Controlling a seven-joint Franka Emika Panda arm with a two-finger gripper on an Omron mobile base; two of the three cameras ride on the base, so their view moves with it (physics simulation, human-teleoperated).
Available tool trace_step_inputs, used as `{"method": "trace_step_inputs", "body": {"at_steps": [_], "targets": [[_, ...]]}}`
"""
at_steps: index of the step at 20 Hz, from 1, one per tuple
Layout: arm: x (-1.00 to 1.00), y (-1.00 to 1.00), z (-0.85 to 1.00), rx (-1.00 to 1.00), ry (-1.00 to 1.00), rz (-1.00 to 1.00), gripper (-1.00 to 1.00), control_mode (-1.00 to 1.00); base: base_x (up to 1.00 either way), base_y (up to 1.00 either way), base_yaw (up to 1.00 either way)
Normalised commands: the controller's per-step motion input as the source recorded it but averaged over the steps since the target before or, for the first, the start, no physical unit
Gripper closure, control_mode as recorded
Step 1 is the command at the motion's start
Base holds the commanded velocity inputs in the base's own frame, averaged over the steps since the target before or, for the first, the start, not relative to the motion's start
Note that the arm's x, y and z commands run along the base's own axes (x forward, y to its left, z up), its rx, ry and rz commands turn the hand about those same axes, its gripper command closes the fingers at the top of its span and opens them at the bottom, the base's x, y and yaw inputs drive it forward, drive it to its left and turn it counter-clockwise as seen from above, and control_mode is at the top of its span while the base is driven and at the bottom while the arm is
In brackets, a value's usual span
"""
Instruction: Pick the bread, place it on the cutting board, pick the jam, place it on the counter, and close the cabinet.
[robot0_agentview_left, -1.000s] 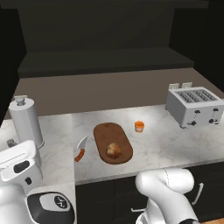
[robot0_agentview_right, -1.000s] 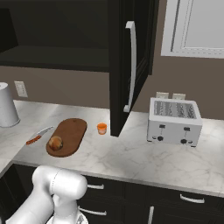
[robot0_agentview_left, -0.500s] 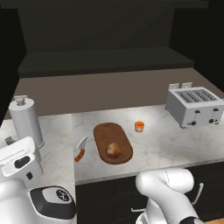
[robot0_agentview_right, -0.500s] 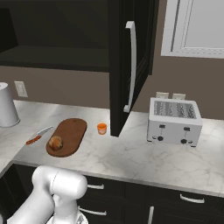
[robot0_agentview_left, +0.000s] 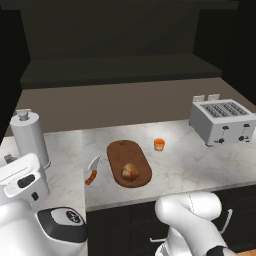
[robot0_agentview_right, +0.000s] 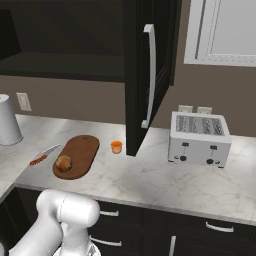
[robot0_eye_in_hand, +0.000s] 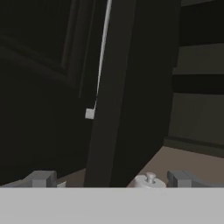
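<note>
The bread (robot0_agentview_left: 130, 171) (robot0_agentview_right: 63, 163), a golden-brown roll, lies on the reddish-brown cutting board (robot0_agentview_left: 131, 152) (robot0_agentview_right: 82, 150). The jam (robot0_agentview_left: 159, 144) (robot0_agentview_right: 116, 146), a tiny orange jar, stands on the marble counter (robot0_agentview_left: 185, 160) (robot0_agentview_right: 165, 180) just right of the board. The black cabinet (robot0_agentview_right: 145, 60) has its right door swung out, its silver handle (robot0_agentview_right: 150, 75) facing me. In the hand view my gripper (robot0_eye_in_hand: 111, 179) is open and holds nothing. It faces another open cabinet door (robot0_eye_in_hand: 127, 87) edge-on, with that door's handle (robot0_eye_in_hand: 103, 52) to the left.
An orange-handled knife (robot0_agentview_left: 92, 171) (robot0_agentview_right: 42, 155) lies left of the board. A paper towel roll on a holder stands at the counter's left end. A silver toaster (robot0_agentview_left: 222, 121) (robot0_agentview_right: 200, 139) sits at the right. The open cabinet's dark shelf (robot0_agentview_left: 120, 70) hangs above.
The arm's links at the lower left of the left base view have shifted slightly. The bread, the jam and the right cabinet door have not moved.
</note>
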Motion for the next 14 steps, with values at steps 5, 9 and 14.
{"method": "trace_step_inputs", "body": {"at_steps": [5,9,14], "targets": [[0.32,0.01,-0.17,0.0,0.0,0.0,-1.0,-1.0,0.0,0.0,0.0],[0.34,0.0,-0.15,0.0,0.0,0.0,-1.0,-1.0,0.0,0.0,0.0],[0.23,0.02,-0.18,0.0,0.0,0.0,-1.0,-1.0,0.0,0.0,0.0]]}}
